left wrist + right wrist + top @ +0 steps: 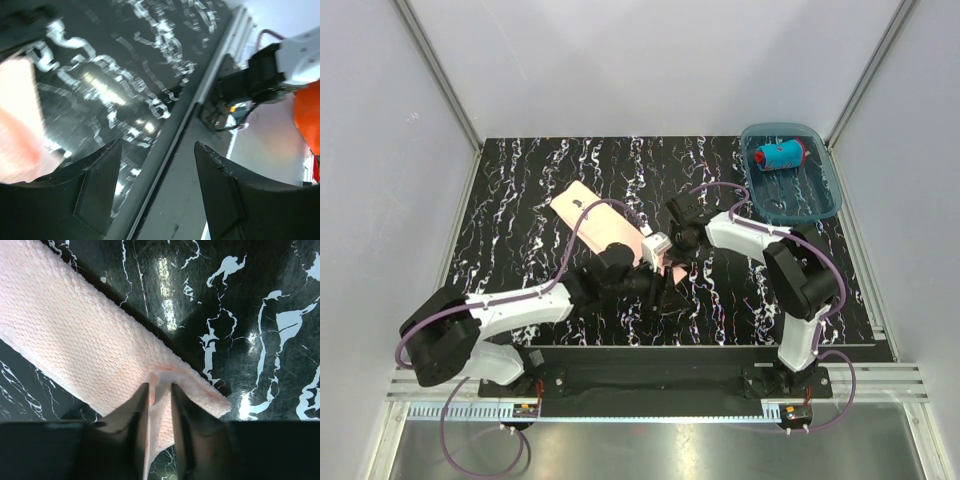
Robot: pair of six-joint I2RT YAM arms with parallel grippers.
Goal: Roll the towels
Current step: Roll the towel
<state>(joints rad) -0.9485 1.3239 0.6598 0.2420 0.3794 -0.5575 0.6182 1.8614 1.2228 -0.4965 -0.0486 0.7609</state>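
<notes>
Looking down from the top camera, I see the pink towel (600,215) lying as a long folded strip near the middle of the table (520,200). It slants from the far left toward the near right. The right gripper (663,258) sits at the strip's near end. The left gripper (667,296) is just beside it, a little closer to the near edge. The blue towel (779,154) is rolled up and lies in the blue tray (820,195) at the far right corner.

From my left wrist camera, the left gripper's two fingers (95,190) stand wide apart with nothing between them. Under them is the dark table and its edge. A blurry bit of the pink towel shows at the left side.

From my right wrist camera, the right gripper's fingers (137,420) are close together. They pinch a small fold at the corner of the pink towel. The rest of the strip lies flat on the table.
</notes>
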